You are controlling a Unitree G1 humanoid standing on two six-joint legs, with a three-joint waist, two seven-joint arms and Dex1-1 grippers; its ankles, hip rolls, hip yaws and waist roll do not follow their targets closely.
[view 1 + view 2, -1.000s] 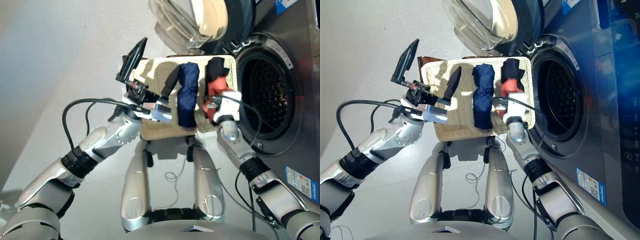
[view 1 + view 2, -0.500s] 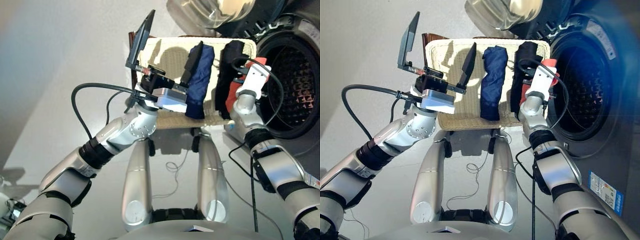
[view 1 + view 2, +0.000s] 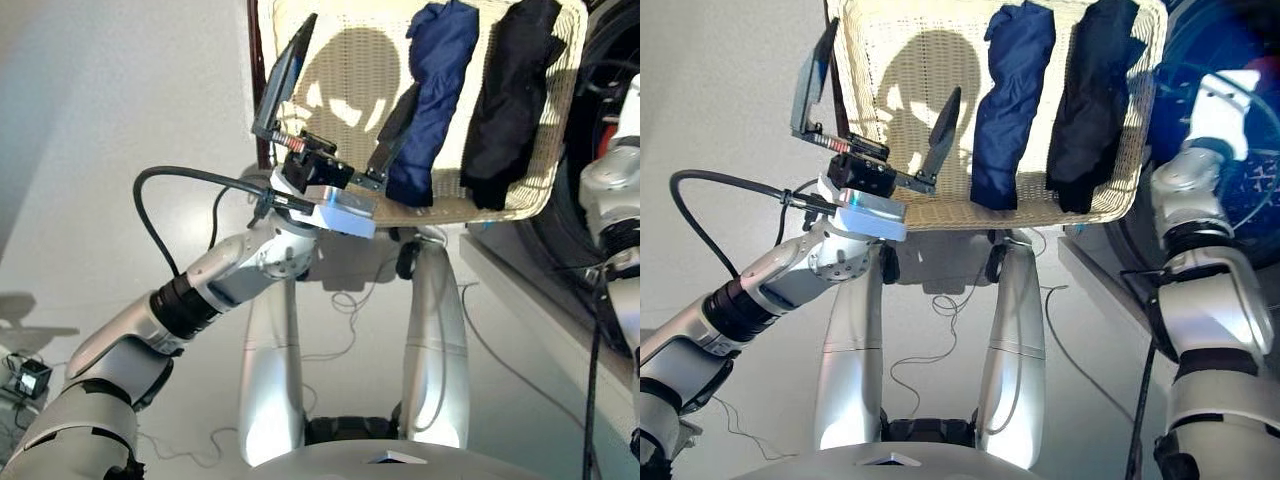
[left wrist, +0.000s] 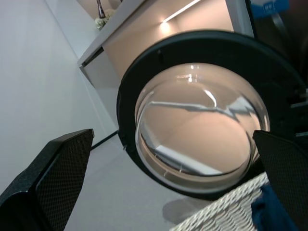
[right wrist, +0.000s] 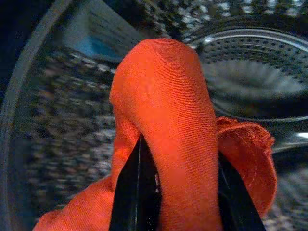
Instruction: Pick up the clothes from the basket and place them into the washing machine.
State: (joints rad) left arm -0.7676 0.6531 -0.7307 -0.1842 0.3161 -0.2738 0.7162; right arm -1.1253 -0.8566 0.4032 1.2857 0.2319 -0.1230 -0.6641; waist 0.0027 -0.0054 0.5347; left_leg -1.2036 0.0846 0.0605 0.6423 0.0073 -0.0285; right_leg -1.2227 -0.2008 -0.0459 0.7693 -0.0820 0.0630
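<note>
The right end effector is pinching the red cloth in front of the drum. The left end effector is hanging wide open and empty at the upper left, beside the basket holding blue and black clothes.

My right gripper sits at the washing machine mouth, the drum open ahead. In the basket, the left side is bare wicker; navy garment and black garment fill its right side.

Bright light, hard shadow on basket, blurred drum
</note>
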